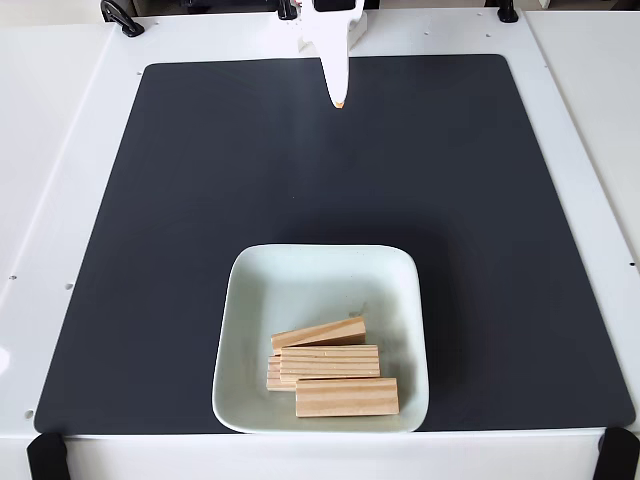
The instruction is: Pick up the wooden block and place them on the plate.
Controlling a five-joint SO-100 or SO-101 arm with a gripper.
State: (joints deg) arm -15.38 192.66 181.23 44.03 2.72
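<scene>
Your white two-finger gripper (340,100) hangs at the mat's far edge, fingers together, upper part cut off. Well apart, the pale mint squarish plate (320,275) holds the light-tan wooden blocks (346,396), piled and overlapping; you can't count them cleanly. Black mat (180,200) underneath.

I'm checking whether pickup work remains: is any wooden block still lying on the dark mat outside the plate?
No: the wooden blocks all lie piled inside the plate, and none lies on the dark mat.
</scene>
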